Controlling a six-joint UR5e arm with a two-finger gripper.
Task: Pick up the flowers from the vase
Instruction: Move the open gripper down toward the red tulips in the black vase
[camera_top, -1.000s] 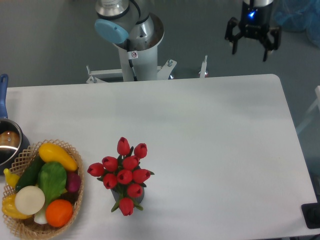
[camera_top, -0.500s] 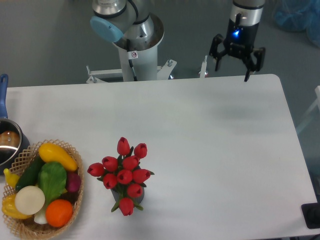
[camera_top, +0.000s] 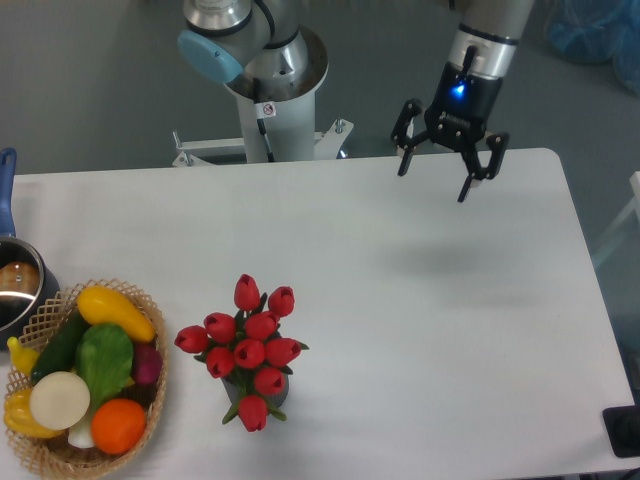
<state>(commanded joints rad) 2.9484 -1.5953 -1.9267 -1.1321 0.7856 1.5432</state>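
The flowers (camera_top: 248, 345), a bunch of red closed tulip buds with green leaves, stand near the table's front edge, left of centre. Under the buds only a sliver of the dark grey vase (camera_top: 278, 391) shows; the rest is hidden by the blooms. My gripper (camera_top: 435, 182) hangs open over the back right part of the table, far from the flowers, up and to their right. Nothing is between its black fingers (camera_top: 403, 163).
A wicker basket (camera_top: 150, 425) of colourful vegetables sits at the front left. A steel pot (camera_top: 18, 285) with a blue handle is at the left edge. The arm's base (camera_top: 270, 95) stands behind the table. A dark object (camera_top: 624, 430) shows at the front right corner.
The gripper has moved toward the front and to the left, from beyond the back edge to over the table's back right part. It stays open. The flowers have not moved.
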